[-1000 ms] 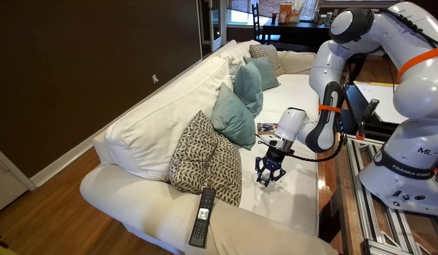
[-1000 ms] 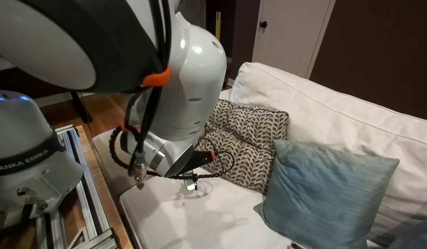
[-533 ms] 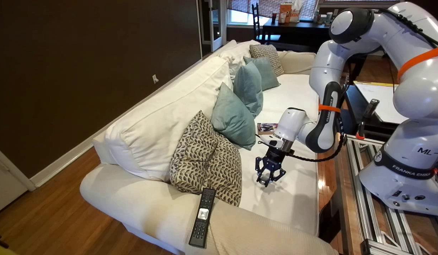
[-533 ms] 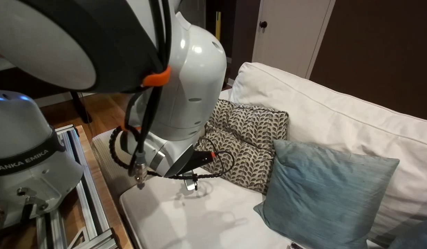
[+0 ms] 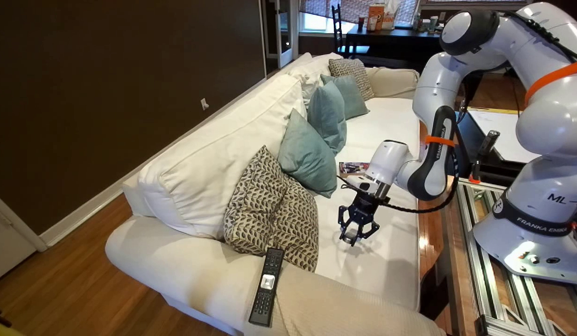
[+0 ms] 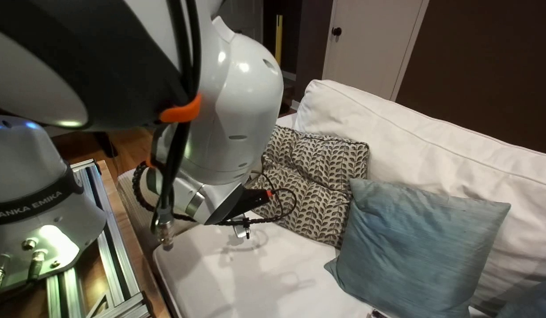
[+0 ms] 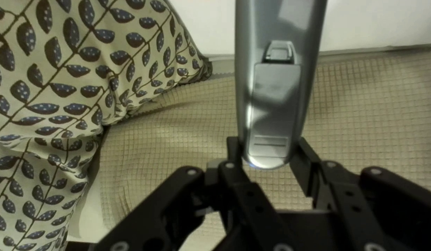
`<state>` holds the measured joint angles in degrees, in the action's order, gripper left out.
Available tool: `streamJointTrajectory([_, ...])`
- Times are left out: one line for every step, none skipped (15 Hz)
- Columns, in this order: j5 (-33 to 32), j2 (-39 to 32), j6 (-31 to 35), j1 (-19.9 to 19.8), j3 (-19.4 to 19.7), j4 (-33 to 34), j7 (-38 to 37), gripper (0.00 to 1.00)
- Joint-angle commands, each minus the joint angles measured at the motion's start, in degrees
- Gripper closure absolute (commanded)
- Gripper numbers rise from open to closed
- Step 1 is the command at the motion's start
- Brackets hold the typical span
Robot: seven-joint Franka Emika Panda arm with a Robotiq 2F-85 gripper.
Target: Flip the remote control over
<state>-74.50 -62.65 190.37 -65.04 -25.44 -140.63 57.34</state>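
Gripping the remote control by 1 rounded end, the gripper presses its 2 fingers against opposite long edges; the jaws are clenched on it. The silver-grey back, with its battery cover, faces the wrist camera, and the opposite face is hidden. The body widens toward the top of the wrist view, which suggests that the free end slants toward the lens. The step in hand is judged to be the turn itself: the grasp is made, but the remote control is not yet laid down.

The white seat lies below; whether the remote control touches it cannot be told. The next move probably calls for rotating the wrist until the bar is inverted, lowering it flat onto this seat, then parting the fingers. With the hold at 1 end, the free length may pivot on contact, so a slow descent seems advisable.

Near the gripper, toward the backrest, leans the leaf-patterned cushion, seen in both exterior views. On the sofa arm rests a longer black remote, buttons up, well apart from the gripper and not the object to be turned. Farther along are a teal cushion and a flat printed card; farthest off stands a dark table.
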Motion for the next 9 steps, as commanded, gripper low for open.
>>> streamJointTrajectory([-4.21, -1.76, 0.31, -7.79, -2.06, -3.19, 3.78, 0.85])
streamJointTrajectory([-5.17, -2.01, 0.35, -9.25, -2.28, -3.68, 4.4, 0.85])
streamJointTrajectory([-6.15, -2.39, 0.08, -11.07, -2.7, -4.37, 5.08, 0.85])
streamJointTrajectory([-7.26, -3.22, -0.27, -12.84, -3.02, -4.95, 6.09, 0.85])
streamJointTrajectory([-8.13, -3.93, -0.49, -14.14, -3.13, -5.27, 6.89, 0.85])
streamJointTrajectory([-9.1, -5.13, -0.9, -15.59, -3.33, -5.58, 7.88, 0.85])
streamJointTrajectory([-9.81, -5.94, -1.11, -16.68, -3.41, -5.84, 8.67, 0.85])
streamJointTrajectory([-10.34, -6.62, -1.33, -17.48, -3.5, -5.96, 9.37, 0.85])
streamJointTrajectory([-10.55, -7.29, -1.55, -18.13, -3.61, -6.01, 9.8, 0.85])
